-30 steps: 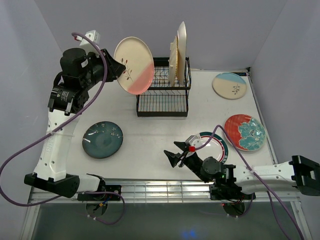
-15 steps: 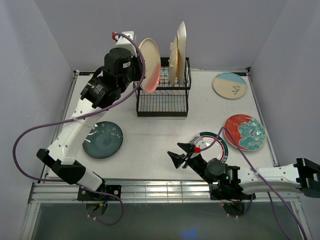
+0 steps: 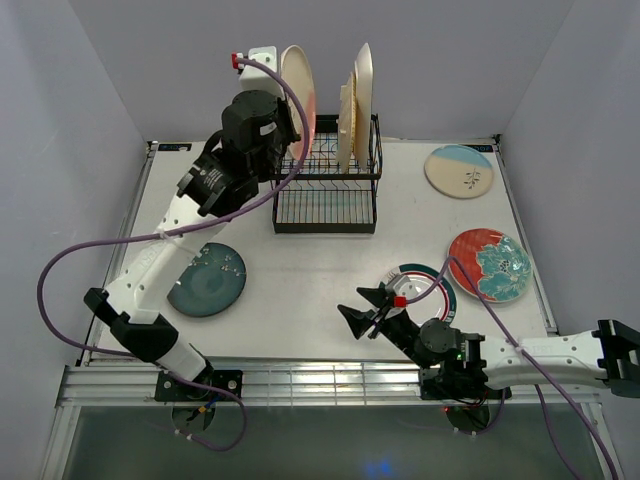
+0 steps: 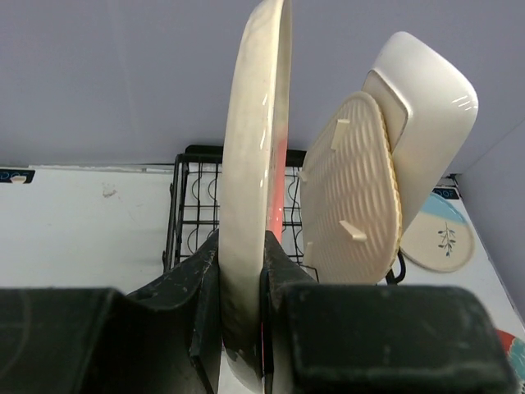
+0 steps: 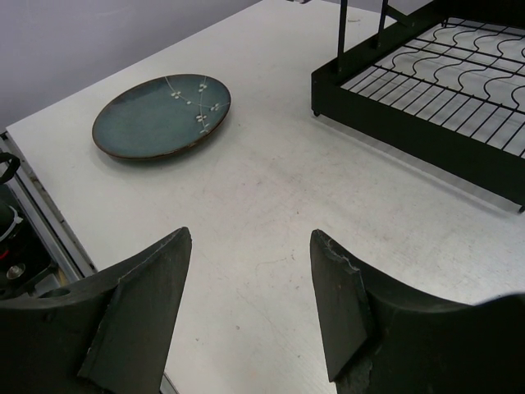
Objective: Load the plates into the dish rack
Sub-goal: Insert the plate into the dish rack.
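Observation:
My left gripper (image 3: 287, 128) (image 4: 242, 271) is shut on the lower rim of the cream-pink floral plate (image 3: 298, 85) (image 4: 256, 164). It holds the plate upright and edge-on over the left part of the black wire dish rack (image 3: 326, 195) (image 4: 184, 205). The yellow woven square plate (image 3: 346, 125) (image 4: 349, 197) and the white rounded-rectangle plate (image 3: 363, 95) (image 4: 426, 123) stand in the rack's right slots. My right gripper (image 3: 365, 310) (image 5: 250, 238) is open and empty, low over the table in front of the rack (image 5: 426, 107).
The dark teal plate (image 3: 205, 279) (image 5: 162, 115) lies at front left. The white plate with teal-red rim (image 3: 435, 290) lies by my right arm, with the red-teal floral plate (image 3: 489, 264) to its right. The cream-and-blue sprig plate (image 3: 459, 171) (image 4: 443, 240) lies at back right.
My left arm has swung the cream-pink plate rightwards from left of the rack to above its left slots and turned it edge-on. My right gripper has barely moved.

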Controlling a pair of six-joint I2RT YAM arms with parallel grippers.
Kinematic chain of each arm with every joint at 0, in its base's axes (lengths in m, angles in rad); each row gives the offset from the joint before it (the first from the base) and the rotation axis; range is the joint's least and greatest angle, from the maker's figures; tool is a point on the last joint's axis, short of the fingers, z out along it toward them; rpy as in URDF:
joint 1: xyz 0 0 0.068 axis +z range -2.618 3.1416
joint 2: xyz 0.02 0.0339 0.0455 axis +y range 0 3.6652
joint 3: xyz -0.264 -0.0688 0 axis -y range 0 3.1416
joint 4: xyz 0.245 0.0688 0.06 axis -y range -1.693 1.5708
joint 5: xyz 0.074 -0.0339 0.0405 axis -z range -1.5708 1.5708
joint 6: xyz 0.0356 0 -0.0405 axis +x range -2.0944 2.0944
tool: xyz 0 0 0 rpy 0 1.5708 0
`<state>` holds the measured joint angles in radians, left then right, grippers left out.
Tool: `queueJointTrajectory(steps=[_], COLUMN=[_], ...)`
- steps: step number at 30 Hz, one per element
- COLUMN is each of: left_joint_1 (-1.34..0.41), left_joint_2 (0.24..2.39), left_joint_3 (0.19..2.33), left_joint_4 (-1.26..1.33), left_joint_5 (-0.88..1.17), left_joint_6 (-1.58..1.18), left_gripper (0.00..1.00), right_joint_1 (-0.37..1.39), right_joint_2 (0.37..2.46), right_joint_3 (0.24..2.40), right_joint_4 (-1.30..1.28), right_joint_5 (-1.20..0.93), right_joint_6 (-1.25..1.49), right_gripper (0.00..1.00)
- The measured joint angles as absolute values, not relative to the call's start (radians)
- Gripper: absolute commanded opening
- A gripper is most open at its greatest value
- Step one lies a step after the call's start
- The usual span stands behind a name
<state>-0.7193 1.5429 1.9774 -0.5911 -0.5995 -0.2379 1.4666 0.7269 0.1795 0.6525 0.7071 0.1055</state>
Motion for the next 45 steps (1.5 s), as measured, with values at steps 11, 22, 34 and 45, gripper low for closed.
queueJointTrajectory(steps=[11, 22, 34, 45], left_joint_1=[-0.821, -0.820, -0.820, -0.820], left_joint_2=[1.694, 1.738, 1.765, 1.869], left_joint_3=[2.012, 2.019, 2.019, 2.019], left_joint_4=[-0.443, -0.366, -0.287, -0.262], left_joint_5=[-0.764, -0.836, -0.847, -0.846], left_joint_6=[-0.102, -0.038, -0.025, -0.023], left_gripper=[0.00, 0.00, 0.00, 0.00], right_joint_1=[1.467, 1.467, 1.467, 1.467], right_joint_2=[0.660, 0.599, 0.575, 0.475], right_joint_3=[0.146, 0.120, 0.116, 0.069], right_joint_4=[0.633, 0.618, 0.592, 0.570], right_joint_5=[0.712, 0.719, 0.720, 0.719], right_joint_6=[0.115, 0.124, 0.125, 0.130], right_gripper=[0.85, 0.90, 0.90, 0.90])
